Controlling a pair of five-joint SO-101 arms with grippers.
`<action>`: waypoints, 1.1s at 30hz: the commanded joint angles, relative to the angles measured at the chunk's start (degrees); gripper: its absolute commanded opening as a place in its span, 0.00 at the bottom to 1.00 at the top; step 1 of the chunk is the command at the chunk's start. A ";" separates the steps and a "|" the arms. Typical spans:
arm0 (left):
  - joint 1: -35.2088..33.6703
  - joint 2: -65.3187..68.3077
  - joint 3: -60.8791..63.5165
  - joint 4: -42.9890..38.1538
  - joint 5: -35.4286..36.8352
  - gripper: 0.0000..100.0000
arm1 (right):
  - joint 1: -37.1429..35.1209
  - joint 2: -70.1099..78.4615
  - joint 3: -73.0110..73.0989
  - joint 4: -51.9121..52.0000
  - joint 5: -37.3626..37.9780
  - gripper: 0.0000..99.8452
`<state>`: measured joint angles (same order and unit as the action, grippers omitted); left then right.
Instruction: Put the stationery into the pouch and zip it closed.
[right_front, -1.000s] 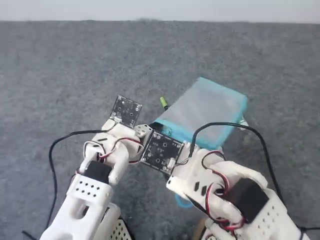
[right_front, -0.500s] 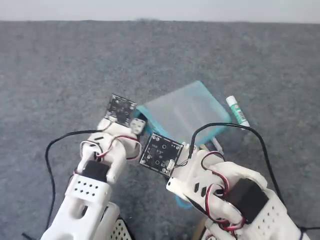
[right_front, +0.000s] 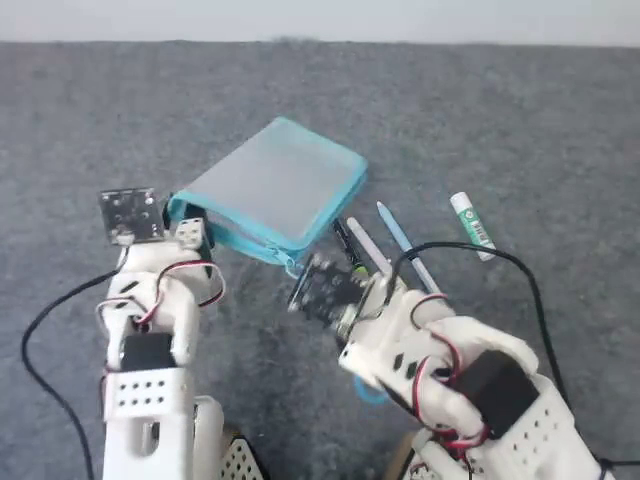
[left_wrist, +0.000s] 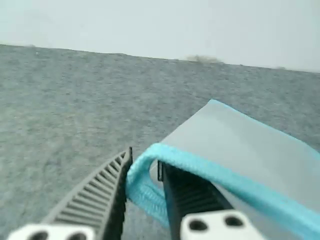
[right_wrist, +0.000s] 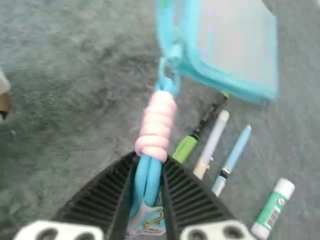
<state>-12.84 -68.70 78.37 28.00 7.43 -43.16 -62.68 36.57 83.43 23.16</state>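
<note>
Soft, even light all round, nothing harsh. In the high view the grey mat (right_front: 110, 120) is lit flatly from overhead, so only faint shadows are cast: a thin dark line under the near edge of the pouch (right_front: 275, 180) and a deeper patch beneath the right arm (right_front: 450, 380). No real glare is picked up, just a mild sheen on the pouch's frosted face. In the left wrist view the wall (left_wrist: 160, 25) is rendered very bright, while the inner faces of the left gripper (left_wrist: 145, 162) are left in shade. In the right wrist view the ridges of the right gripper (right_wrist: 150, 160) are caught by the light, and the blue cord (right_wrist: 147, 180) between them is well lit.
</note>
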 joint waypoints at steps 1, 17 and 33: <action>-1.93 -5.98 -3.56 5.98 -1.49 0.04 | 4.79 4.53 -0.97 -1.63 0.70 0.01; 5.01 -8.97 2.24 9.14 -6.15 0.03 | 5.05 11.12 -8.00 4.09 -2.29 0.33; 13.98 -8.97 0.66 18.90 -12.92 0.03 | 39.43 34.15 -8.53 -0.04 5.80 0.24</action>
<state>-3.08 -76.26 81.54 45.05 -1.98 -7.47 -31.56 31.65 86.15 26.07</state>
